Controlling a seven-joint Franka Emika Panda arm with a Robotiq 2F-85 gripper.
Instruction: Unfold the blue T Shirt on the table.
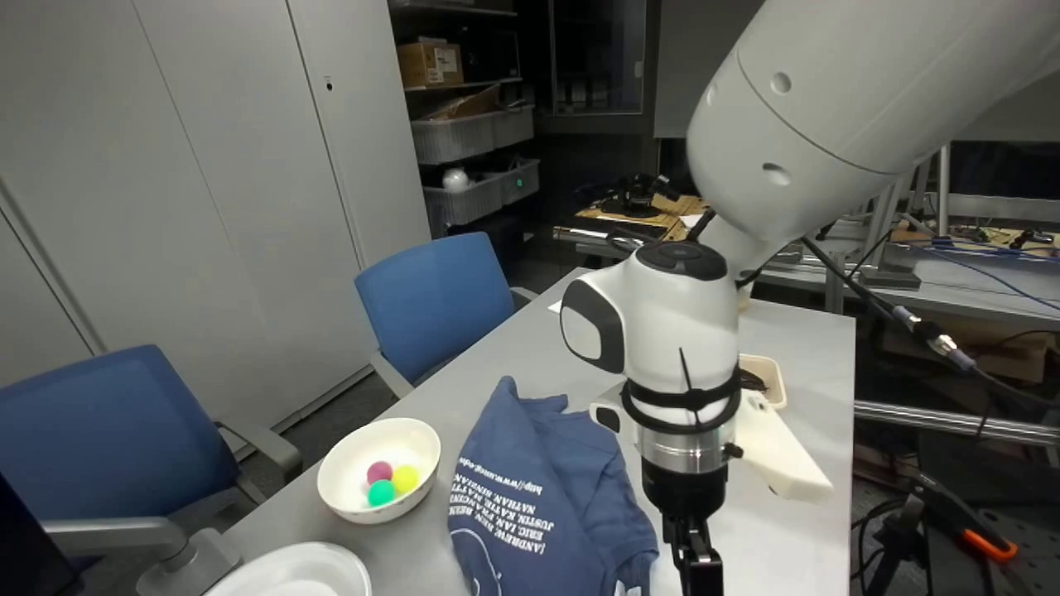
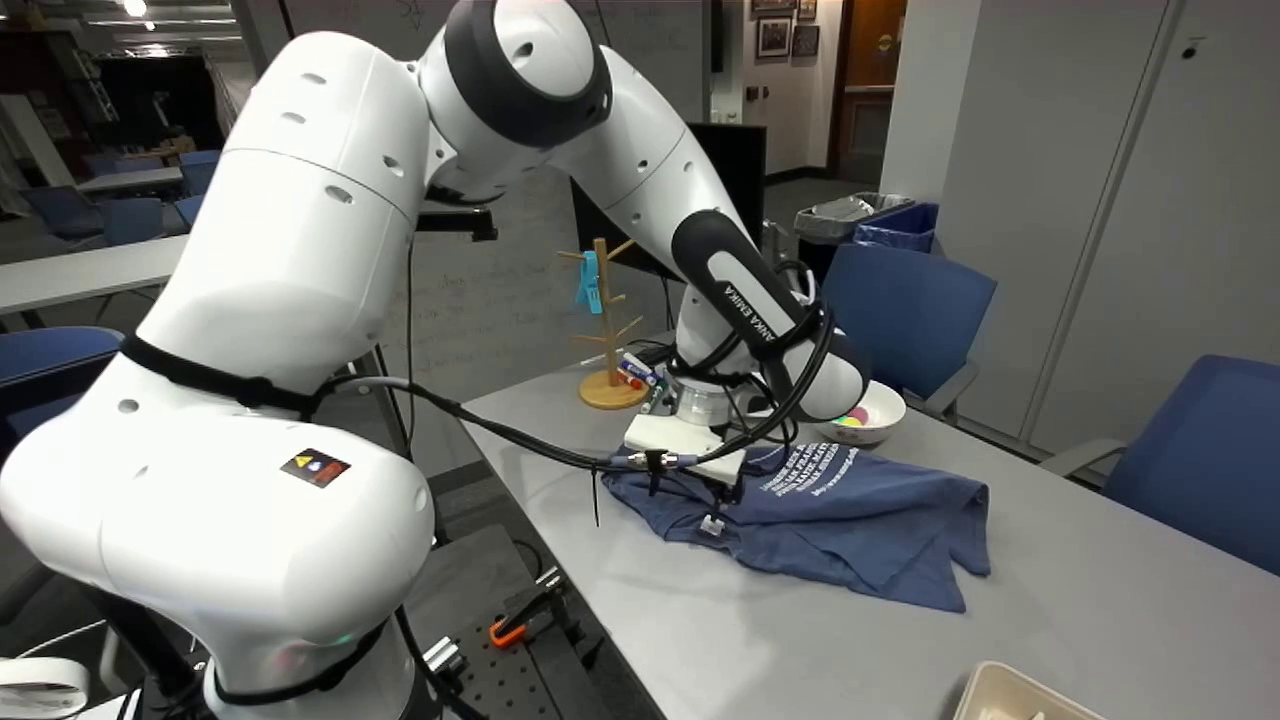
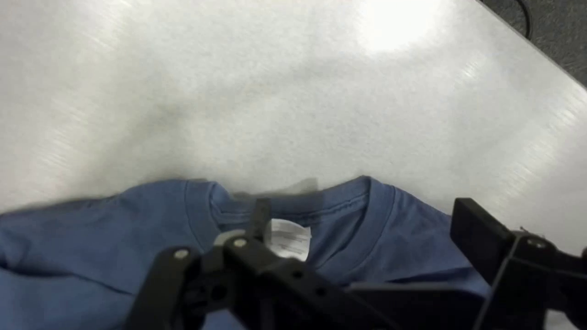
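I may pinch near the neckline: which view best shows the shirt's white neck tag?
The wrist view: the white neck tag is large there, though the end effector partly hides it. The exterior views show less: a small white patch, or a scrap at the picture's bottom edge that may be the tag.

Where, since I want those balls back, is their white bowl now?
In an exterior view, the white bowl sits on the table, left of the blue T-shirt and just beyond a white dish.
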